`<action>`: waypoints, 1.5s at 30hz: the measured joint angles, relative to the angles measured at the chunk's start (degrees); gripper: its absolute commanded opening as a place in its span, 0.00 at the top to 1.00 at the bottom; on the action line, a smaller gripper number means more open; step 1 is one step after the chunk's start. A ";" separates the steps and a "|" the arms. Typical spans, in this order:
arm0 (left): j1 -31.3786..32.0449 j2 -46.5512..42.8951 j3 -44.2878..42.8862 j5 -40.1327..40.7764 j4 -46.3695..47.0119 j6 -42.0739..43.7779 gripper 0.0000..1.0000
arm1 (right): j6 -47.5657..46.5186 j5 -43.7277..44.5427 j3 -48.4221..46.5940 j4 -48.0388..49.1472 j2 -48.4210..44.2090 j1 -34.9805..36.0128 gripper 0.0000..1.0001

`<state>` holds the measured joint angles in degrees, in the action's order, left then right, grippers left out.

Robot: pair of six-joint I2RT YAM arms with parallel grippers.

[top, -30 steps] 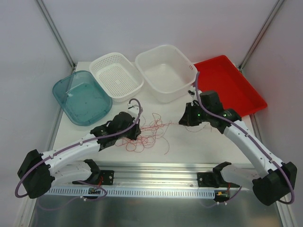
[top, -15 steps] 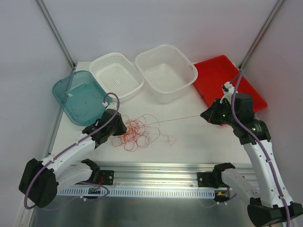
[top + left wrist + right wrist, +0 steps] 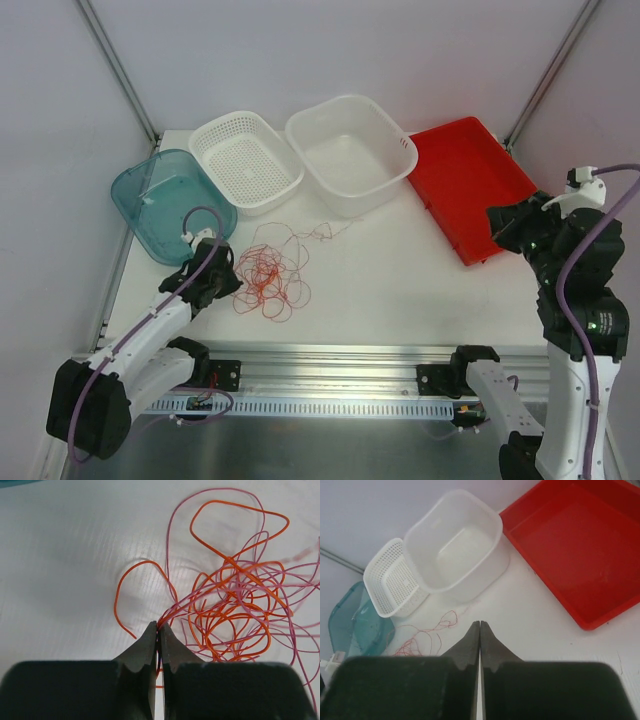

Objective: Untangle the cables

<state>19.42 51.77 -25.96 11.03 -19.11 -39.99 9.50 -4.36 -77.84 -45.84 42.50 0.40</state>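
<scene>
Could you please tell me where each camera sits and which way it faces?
Top external: above and behind the bases, looking down on the table; left arm and right arm show.
Left wrist: low over the cables, looking down; its shut jaws pinch strands.
Right wrist: raised at the table's right, looking across at white tub, basket, red tray; its shut jaws show.
Shared: all three show the cables.

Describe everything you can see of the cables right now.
The cables are hair-thin, flexible strands, orange and pinkish-red. They lie as one loose heap of overlapping loops on the white table, in front of the perforated basket. One loopy tail trails toward the white tub. The left gripper is shut on several strands at the heap's left edge.
</scene>
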 measured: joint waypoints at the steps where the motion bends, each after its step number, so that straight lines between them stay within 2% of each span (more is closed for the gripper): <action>1: -0.02 0.26 0.00 -0.09 -0.33 0.02 1.00 | -0.11 -0.31 -1.27 0.26 0.02 -0.02 0.99; 4: -0.02 0.57 -0.02 -1.88 -0.17 0.81 1.00 | -0.68 -4.26 -1.79 1.29 1.03 -0.07 0.99; 7: 0.02 0.87 -0.09 -6.01 1.14 2.34 1.00 | -1.16 -10.32 3.04 3.04 3.15 0.28 0.96; 9: 0.09 1.42 -0.33 -9.75 2.43 3.34 1.00 | -1.36 -12.94 9.33 4.22 4.98 2.29 0.85; 10: 0.26 1.86 -0.59 -11.43 3.02 3.61 1.00 | -1.44 -13.53 12.33 4.50 6.12 3.91 0.74; 12: 1.60 2.95 -1.31 -14.14 4.33 4.35 1.00 | -1.51 -14.21 17.31 4.94 8.11 7.80 0.64; 13: 2.43 3.45 -1.68 -15.15 4.87 4.74 1.00 | -1.81 -14.25 19.63 5.27 9.01 10.14 0.55; 17: 8.22 6.47 -4.31 -18.43 6.84 7.50 0.99 | -4.04 -14.47 23.23 6.91 11.56 19.02 0.38; 23: 14.47 11.30 -8.52 -22.01 8.24 12.11 0.98 | -9.90 -14.78 21.35 12.24 20.28 28.04 0.33; 29: 17.11 12.41 -10.64 -24.63 8.37 15.89 0.97 | -15.74 -13.94 17.86 14.05 28.70 30.69 0.30; 36: 17.77 12.41 -11.96 -26.25 8.66 18.78 0.97 | -19.76 -14.80 15.13 15.89 37.59 30.84 0.30; 41: 17.77 12.41 -11.96 -26.95 8.63 19.76 0.96 | -20.87 -17.03 15.15 16.11 40.44 31.78 0.43; 42: 17.77 12.41 -11.96 -26.97 8.63 19.87 0.96 | -20.96 -17.40 15.15 16.17 40.44 31.89 0.48; 43: 17.77 12.41 -11.96 -26.97 8.63 19.91 0.96 | -21.09 -17.81 15.15 16.28 40.44 32.04 0.60; 44: 17.77 12.41 -11.96 -26.97 8.63 19.93 0.95 | -21.40 -18.23 15.15 16.52 40.44 32.17 0.68; 45: 17.77 12.41 -11.96 -26.99 8.63 19.93 0.91 | -21.22 -18.62 15.15 16.65 40.44 32.22 0.88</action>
<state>37.19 64.18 -37.91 -15.97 -10.48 -20.05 -11.73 -22.98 -62.70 -29.19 82.94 32.62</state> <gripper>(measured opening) 0.042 0.351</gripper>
